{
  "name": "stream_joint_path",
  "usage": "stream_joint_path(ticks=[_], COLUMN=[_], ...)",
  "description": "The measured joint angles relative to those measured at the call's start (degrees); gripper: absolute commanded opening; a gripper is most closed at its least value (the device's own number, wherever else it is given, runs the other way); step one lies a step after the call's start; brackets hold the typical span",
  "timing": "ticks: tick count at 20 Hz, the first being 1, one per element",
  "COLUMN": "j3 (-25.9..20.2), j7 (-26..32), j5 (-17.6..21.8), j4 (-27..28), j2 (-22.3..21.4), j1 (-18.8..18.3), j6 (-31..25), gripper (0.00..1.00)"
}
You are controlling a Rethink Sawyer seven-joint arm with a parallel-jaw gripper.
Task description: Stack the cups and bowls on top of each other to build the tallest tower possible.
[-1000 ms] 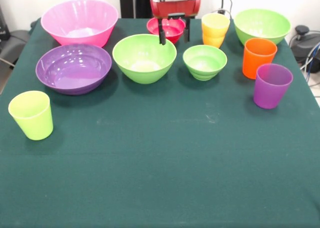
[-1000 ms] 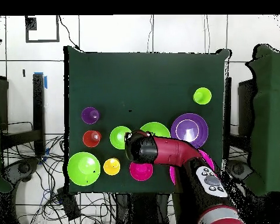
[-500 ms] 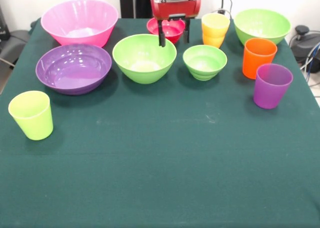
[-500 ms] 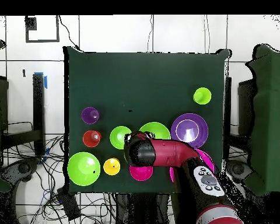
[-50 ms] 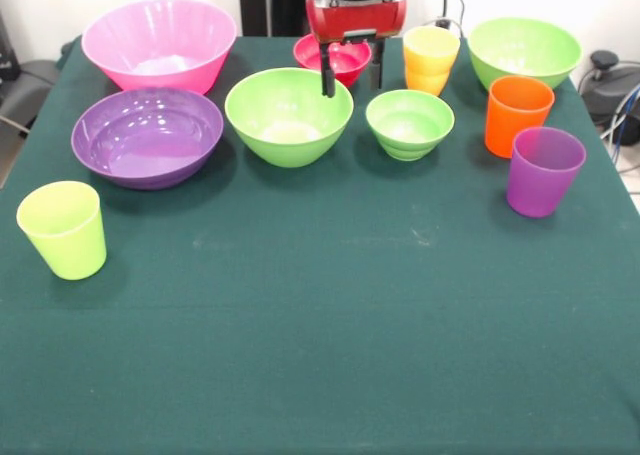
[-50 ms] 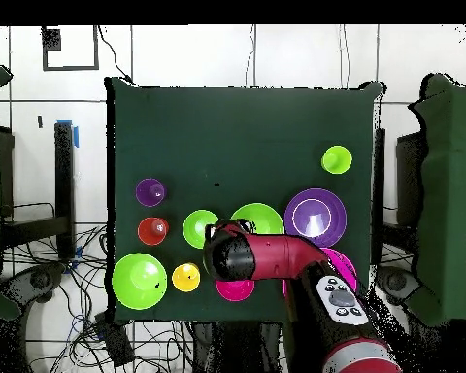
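My gripper (image 5: 352, 73) hangs open in front of the small red bowl (image 5: 340, 57), nothing held. Beside it stand the mid-size lime green bowl (image 5: 288, 115) and the small green bowl (image 5: 409, 123). The pink bowl (image 5: 160, 43) and the purple bowl (image 5: 147, 135) are at the left, the big green bowl (image 5: 524, 50) at the far right. The cups stand singly: yellow-orange (image 5: 431, 60), orange (image 5: 518, 113), purple (image 5: 543, 170), lime (image 5: 63, 228). No tower is in view. In the overhead view my arm (image 6: 266, 257) covers part of the red bowl (image 6: 235, 288).
The green cloth table (image 5: 330, 325) is bare in its near half. Cables and a dark device (image 5: 605, 75) lie off the right edge. From overhead the pink bowl (image 6: 342, 264) sits partly under the arm, close to the table's edge.
My gripper has shifted a little to the right in the front view and dropped slightly, staying open. No cup or bowl has moved.
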State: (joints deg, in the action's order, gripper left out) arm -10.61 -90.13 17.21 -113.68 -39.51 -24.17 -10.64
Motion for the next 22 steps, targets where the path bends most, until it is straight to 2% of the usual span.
stream_joint_path(ticks=[9,22], j3=[0.92,3.71], j7=[-0.15,-6.04], j5=[0.07,-2.84], j4=[-0.01,-0.02], j2=[1.79,3.79], j1=[0.02,-0.88], j6=[0.01,0.96], gripper=[1.0,1.0])
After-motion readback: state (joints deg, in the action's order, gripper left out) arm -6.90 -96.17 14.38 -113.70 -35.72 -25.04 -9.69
